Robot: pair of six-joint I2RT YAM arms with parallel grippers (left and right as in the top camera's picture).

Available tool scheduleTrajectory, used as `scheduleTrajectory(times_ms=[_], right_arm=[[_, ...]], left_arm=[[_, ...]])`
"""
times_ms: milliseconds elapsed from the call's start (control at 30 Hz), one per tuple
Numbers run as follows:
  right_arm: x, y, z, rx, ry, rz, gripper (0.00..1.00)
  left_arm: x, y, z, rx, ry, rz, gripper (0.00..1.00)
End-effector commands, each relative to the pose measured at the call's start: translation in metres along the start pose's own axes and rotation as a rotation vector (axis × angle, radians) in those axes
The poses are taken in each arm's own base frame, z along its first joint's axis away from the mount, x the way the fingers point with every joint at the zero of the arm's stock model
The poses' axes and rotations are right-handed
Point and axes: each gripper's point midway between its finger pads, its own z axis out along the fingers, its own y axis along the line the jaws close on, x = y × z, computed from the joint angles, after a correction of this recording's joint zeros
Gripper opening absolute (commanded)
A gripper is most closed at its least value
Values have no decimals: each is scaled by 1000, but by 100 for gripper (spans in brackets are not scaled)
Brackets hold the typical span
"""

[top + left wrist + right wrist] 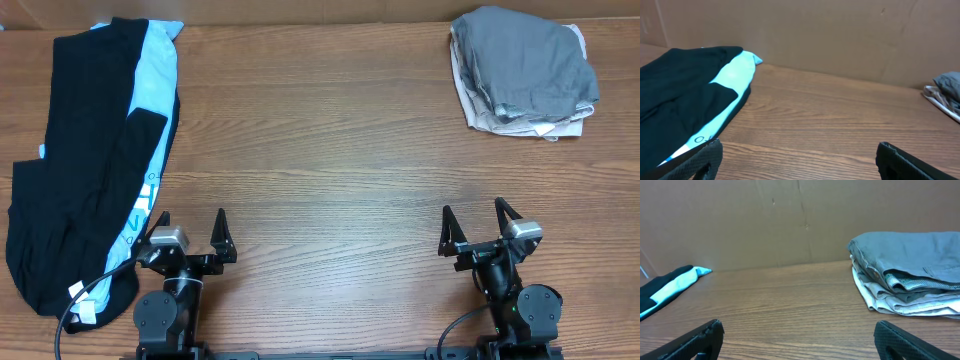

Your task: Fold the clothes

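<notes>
At left, a black T-shirt point(70, 170) and a light blue printed garment point(152, 90). Far right, a grey garment point(525, 60) and a beige garment point(905, 305).

You see only strips of the light blue garment point(155, 85); the black T-shirt point(70, 180) covers the rest. The blue one's print point(150, 195) is partly hidden and too small to read, and so is the white label point(85, 314). Under the grey garment point(525, 60), the beige pieces point(505, 122) show only edges, so you cannot count them. Both wrist views cut the folded stack point(905, 290) at the right edge. The bottom edge of each crops the left gripper point(799, 147) and right gripper point(799, 327).
</notes>
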Motion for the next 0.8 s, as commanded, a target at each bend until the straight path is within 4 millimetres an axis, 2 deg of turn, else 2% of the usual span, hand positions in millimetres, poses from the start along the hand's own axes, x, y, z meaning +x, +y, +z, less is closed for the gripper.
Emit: scheduleTrajectory(times_ms=[0,333,433,767], right_arm=[[0,-2,0,7,-10,2,100],[2,-1,0,3,-4,4,100],[2,-1,0,3,-4,4,100],[3,5,-4,-20,57,5,100]], left_arm=[[-1,8,-1,-42,-12,19,100],[-2,8,-1,-44,-14,20,100],[-5,18,-1,-100,-29,19,100],[-6,5,-2,-29,-14,21,100]])
